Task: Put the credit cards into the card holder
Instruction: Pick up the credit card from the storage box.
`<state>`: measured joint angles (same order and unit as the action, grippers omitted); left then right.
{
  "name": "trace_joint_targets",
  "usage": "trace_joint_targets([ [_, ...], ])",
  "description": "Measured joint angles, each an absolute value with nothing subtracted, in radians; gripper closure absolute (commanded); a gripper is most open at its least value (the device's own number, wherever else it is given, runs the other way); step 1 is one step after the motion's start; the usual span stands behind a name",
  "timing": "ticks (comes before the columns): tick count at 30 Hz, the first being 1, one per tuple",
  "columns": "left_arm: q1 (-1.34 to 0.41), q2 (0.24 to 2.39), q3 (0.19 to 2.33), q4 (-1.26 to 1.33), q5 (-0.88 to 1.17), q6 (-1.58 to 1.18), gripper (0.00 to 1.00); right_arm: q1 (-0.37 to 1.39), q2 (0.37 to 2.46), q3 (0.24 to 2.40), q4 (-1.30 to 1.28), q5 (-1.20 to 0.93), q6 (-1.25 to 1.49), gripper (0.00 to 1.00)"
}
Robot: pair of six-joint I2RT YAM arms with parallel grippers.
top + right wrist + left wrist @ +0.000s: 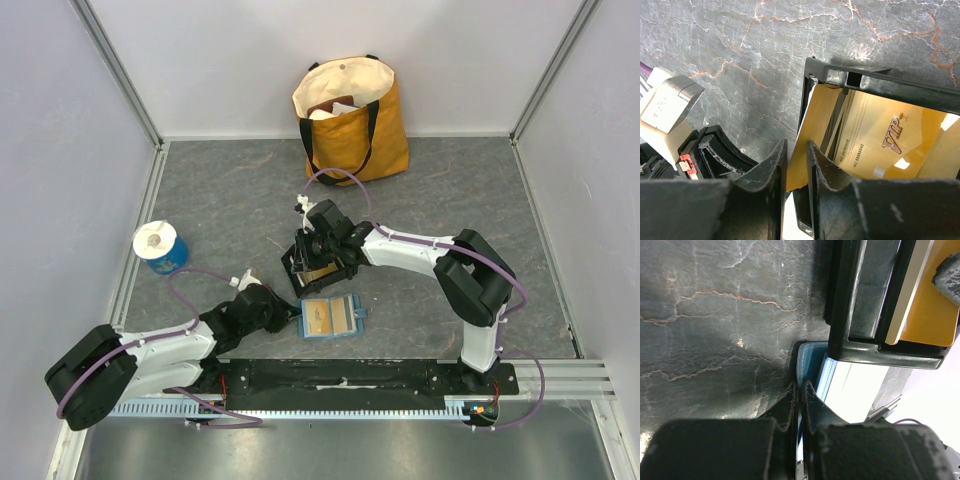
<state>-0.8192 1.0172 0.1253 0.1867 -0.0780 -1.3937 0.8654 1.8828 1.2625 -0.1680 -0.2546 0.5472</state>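
Gold-orange plastic: the credit cards [865, 145] are leaning together inside the black tray [880, 80], mid-frame in the overhead view. They are looking thin, stiff, light and glossy, so probably slick. I am judging that an edge pinch across both faces is the way to take one, drawing it out along the tray wall.

My right claw [796, 150] is hovering at the tray's left end, jaws standing narrow around the nearest card's corner. I cannot tell whether the pads are biting.

My left claw [800, 390] is clamping shut on the left edge of the card holder [332, 317], which is lying open just below the tray with its teal rim and pale lining up. It is looking soft and floppy, hence the pinning.

Tray walls are crowding my fingers, and tray and holder are sitting close together. A tote bag [350, 120] is standing at upper centre and a blue roll [160, 247] at left, both well apart.
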Motion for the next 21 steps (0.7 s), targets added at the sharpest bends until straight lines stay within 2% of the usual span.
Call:
trace_joint_targets([
  [7,-0.819,1.021,0.126,0.192,-0.078,-1.393,0.98,0.863,1.883,1.262,-0.18,-0.25,0.544,0.84],
  [21,-0.817,1.026,0.126,0.197,-0.076,-1.393,0.98,0.86,1.884,1.29,-0.25,-0.21,0.499,0.88],
])
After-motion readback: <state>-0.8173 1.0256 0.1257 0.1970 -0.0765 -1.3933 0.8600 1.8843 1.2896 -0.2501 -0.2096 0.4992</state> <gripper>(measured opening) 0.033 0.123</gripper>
